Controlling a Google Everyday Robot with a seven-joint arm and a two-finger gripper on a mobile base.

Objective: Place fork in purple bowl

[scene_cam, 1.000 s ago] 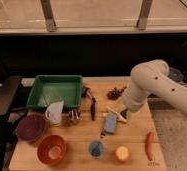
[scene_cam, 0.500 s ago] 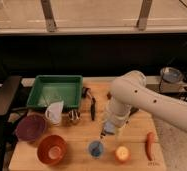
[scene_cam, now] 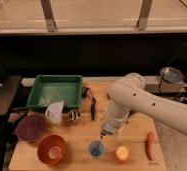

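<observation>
The purple bowl [scene_cam: 31,127] sits at the left of the wooden table, behind the orange bowl [scene_cam: 52,149]. My arm reaches in from the right and bends down over the middle of the table. My gripper [scene_cam: 104,133] hangs well above the table, behind the small blue cup [scene_cam: 96,148], well to the right of the purple bowl. A thin dark sliver [scene_cam: 101,138] shows at its tip; I cannot tell whether it is the fork. The arm hides part of the blue rectangular pad.
A green tray [scene_cam: 54,91] stands at the back left with a white cup [scene_cam: 54,112] and a small metal item [scene_cam: 74,115] in front. A black-handled utensil [scene_cam: 92,107] lies beside the arm. An orange fruit [scene_cam: 121,153] and a red vegetable [scene_cam: 149,145] lie front right.
My arm has swung left and toward the front of the table, covering part of the blue pad. The gripper now hangs lower, near the blue cup.
</observation>
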